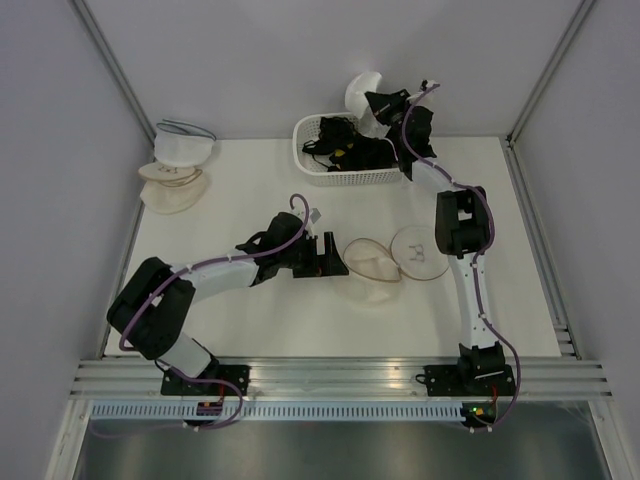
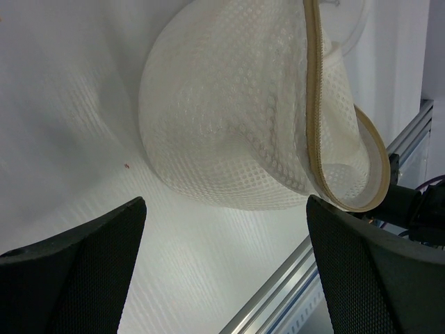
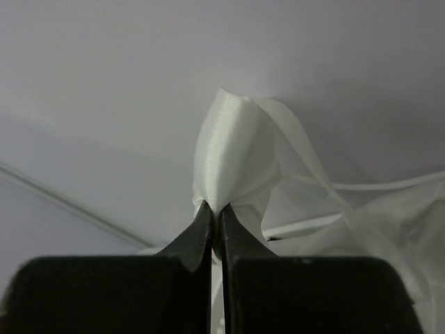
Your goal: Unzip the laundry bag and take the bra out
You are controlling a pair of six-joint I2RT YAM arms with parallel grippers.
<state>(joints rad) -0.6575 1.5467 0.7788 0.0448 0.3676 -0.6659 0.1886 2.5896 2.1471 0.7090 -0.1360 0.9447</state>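
The laundry bag point(image 1: 378, 264) lies unzipped in the middle of the table, its cream mesh dome and its flat lid point(image 1: 420, 252) spread side by side. In the left wrist view the laundry bag point(image 2: 236, 118) shows its tan zip band hanging loose. My left gripper point(image 1: 335, 258) is open and empty just left of the bag; its gap point(image 2: 226, 203) holds only table. My right gripper point(image 1: 374, 102) is shut on the white bra point(image 1: 361, 92) and holds it in the air above the basket's far right corner. In the right wrist view the bra point(image 3: 233, 153) bulges from the closed gripper point(image 3: 217, 210), thin straps trailing right.
A white plastic basket point(image 1: 305, 150) with black garments point(image 1: 345, 145) stands at the back centre. Stacked cream and white dome pouches point(image 1: 176, 165) lie at the back left. An aluminium rail point(image 2: 292, 285) runs along the table's near edge.
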